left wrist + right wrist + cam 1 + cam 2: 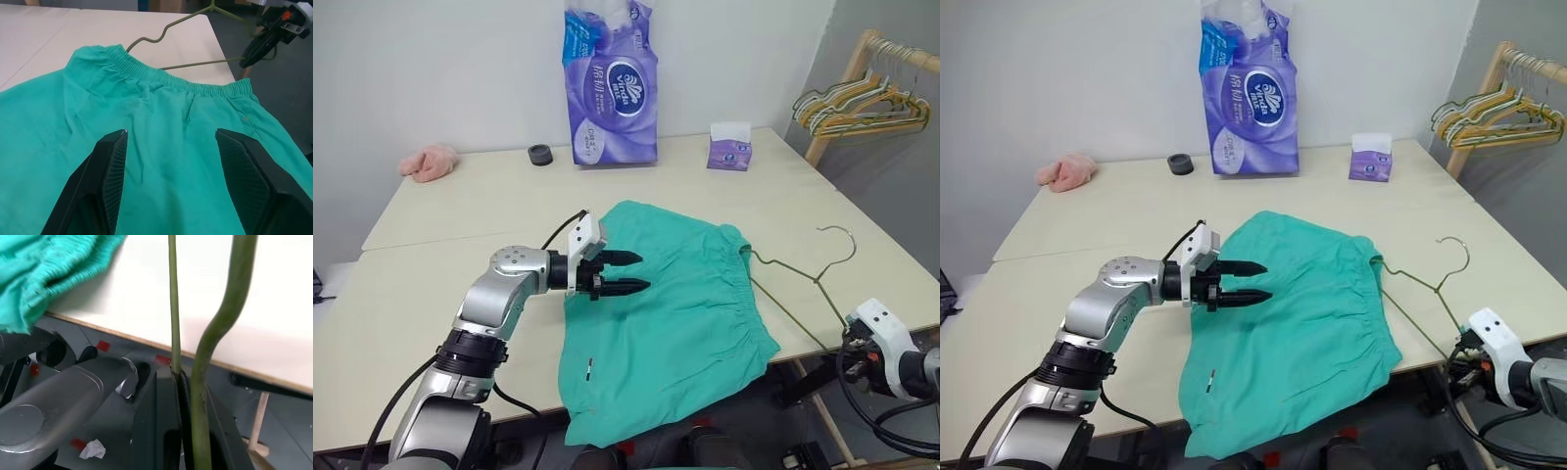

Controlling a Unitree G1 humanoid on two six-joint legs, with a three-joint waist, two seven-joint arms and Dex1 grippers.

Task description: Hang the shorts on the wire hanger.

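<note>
Teal-green shorts lie spread flat on the pale counter, near its front edge, with one leg hanging slightly over it and the gathered waistband toward the robot's right. Left end effector hovers low over the left part of the shorts, pointing to the robot's right, black fingers spread moderately wide with nothing between them; fabric shows in the gap in the left wrist view. Thin greenish-grey wire hanger lies on the counter just right of the waistband, hook toward the far side, one end reaching the waistband and the other running off the counter's front right edge. Right end effector sits below that edge, pinched closed on the hanger wire. Farther back: purple tissue pack upright, small purple tissue box, black round object, pink cloth. Bunched hangers hang on a wooden rack at far right.
</note>
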